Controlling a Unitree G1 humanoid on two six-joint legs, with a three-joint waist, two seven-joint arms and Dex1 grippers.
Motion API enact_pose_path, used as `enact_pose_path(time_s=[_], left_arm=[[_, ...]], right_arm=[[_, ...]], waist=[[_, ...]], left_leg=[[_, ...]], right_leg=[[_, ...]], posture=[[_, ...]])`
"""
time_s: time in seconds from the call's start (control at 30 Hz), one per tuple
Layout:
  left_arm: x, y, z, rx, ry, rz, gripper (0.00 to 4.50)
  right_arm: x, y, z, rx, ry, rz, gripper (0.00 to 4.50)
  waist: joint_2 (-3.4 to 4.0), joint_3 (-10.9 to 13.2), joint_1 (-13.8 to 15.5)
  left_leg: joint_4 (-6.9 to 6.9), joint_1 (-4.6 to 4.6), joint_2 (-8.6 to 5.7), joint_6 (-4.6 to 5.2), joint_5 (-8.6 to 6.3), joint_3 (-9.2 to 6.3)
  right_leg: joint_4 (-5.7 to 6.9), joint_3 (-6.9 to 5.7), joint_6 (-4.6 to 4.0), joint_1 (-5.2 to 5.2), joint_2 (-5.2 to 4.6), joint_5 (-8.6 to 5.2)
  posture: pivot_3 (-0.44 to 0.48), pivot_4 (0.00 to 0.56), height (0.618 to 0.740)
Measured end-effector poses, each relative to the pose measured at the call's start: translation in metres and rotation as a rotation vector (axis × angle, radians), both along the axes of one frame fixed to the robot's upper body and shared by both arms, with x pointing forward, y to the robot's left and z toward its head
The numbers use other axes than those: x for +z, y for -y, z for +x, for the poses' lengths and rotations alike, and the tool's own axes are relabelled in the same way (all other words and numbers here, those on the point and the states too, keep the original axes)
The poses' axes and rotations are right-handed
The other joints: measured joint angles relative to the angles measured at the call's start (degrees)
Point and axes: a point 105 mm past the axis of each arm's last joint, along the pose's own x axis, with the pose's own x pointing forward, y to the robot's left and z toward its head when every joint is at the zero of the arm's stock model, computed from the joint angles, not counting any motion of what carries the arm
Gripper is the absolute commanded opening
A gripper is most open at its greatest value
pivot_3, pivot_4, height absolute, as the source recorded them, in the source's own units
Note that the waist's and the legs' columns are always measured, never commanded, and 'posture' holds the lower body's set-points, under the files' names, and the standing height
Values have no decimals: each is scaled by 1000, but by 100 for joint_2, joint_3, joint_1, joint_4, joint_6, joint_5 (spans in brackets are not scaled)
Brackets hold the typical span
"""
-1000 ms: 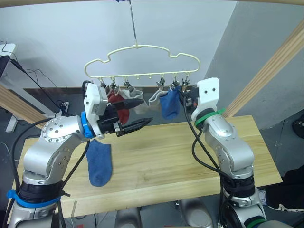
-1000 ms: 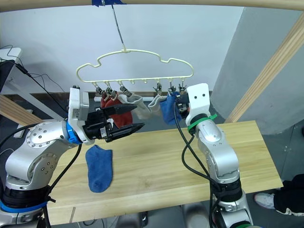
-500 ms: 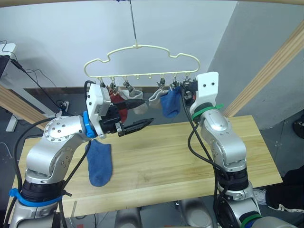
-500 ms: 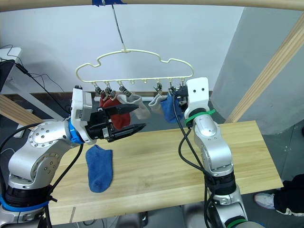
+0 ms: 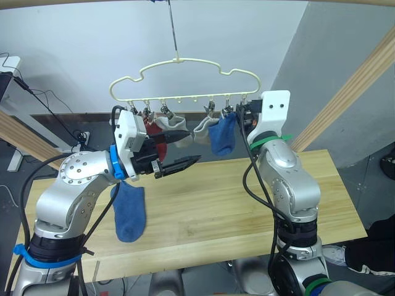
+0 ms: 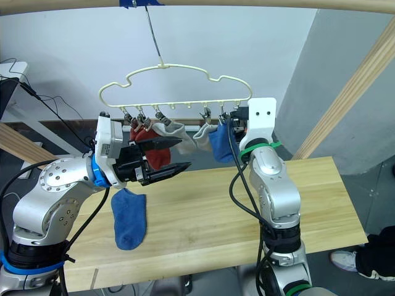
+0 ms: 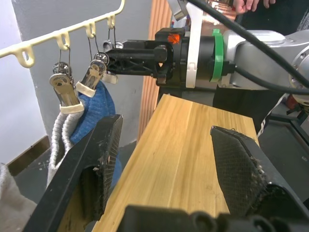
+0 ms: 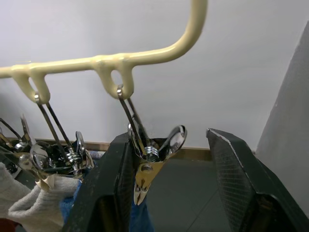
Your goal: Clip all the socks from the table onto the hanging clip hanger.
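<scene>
The cream-yellow clip hanger [image 5: 185, 61] hangs above the table [image 5: 234, 203] at the back. Rust red [image 5: 155, 140], light grey [image 5: 174, 125] and blue [image 5: 222, 135] socks hang from its clips. Another blue sock [image 5: 128, 213] lies flat on the table at the left. My left gripper [image 5: 190, 147] is open and empty, level with the hanging socks and pointing right. My right gripper [image 8: 166, 137] is open at the hanger's right end. A metal clip [image 8: 153, 164] hangs between its fingers, close to the left finger [image 8: 108, 193].
Slanted wooden frame beams stand at the right [image 5: 345, 92] and at the left [image 5: 24, 139], with a wooden bar [image 6: 247, 3] overhead. Cables run behind the table on the left. A person's leg and shoe [image 5: 373, 250] are on the floor at the right.
My right gripper has risen a little and come closer to the hanger's rightmost clip. The left gripper has barely shifted and stays open.
</scene>
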Motion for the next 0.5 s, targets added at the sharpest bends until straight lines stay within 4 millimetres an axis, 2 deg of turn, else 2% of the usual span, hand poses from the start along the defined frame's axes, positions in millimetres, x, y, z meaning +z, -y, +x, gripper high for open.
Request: enact_pose_path(time_s=[0.5], left_arm=[[-2, 1, -1, -10, -2, 9, 3220]], right_arm=[[1, -4, -6, 4, -41, 54, 2370]], waist=[[0, 0, -3]], left_leg=[[0, 0, 0, 0, 0, 0]], right_leg=[[0, 0, 0, 0, 0, 0]], posture=[[-177, 266, 740]])
